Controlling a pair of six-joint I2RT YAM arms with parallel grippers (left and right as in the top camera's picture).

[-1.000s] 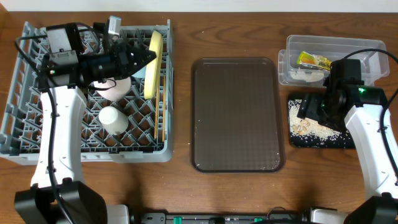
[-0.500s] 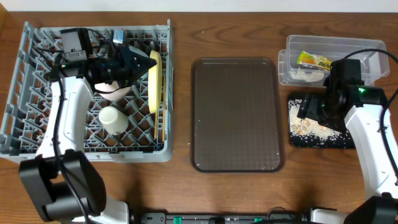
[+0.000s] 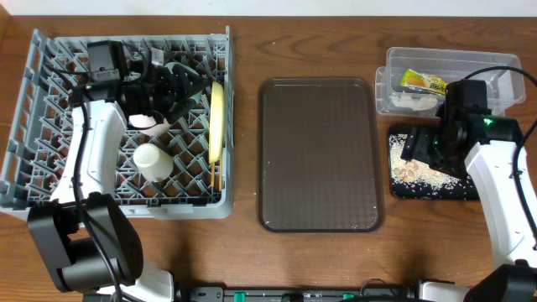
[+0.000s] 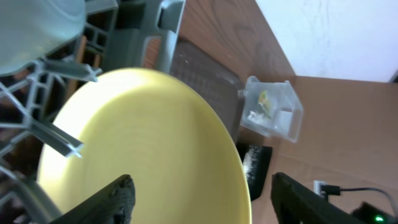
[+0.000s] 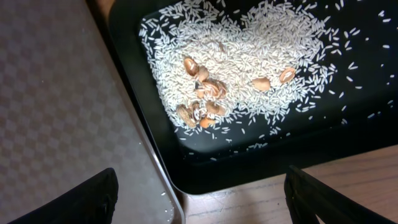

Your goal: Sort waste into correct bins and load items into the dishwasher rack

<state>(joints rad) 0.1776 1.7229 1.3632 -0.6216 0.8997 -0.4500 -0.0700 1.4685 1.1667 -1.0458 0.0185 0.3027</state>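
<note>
L: my left gripper (image 4: 202,196) spread wide, holding nothing | yellow plate (image 4: 143,143) just beyond, on edge at the dishwasher rack's (image 3: 126,206) right side, pegs propping it | R: my right gripper (image 5: 202,196) gaping above rice scraps (image 5: 249,56) in the black tray (image 5: 373,93), their bin

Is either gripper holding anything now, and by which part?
Nothing held: left gripper open beside the yellow plate standing in the rack, right gripper open above the black tray.

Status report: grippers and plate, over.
Left gripper open beside round yellow plate, on edge in grey-blue peg rack. Right gripper open above black tray of rice.
</note>
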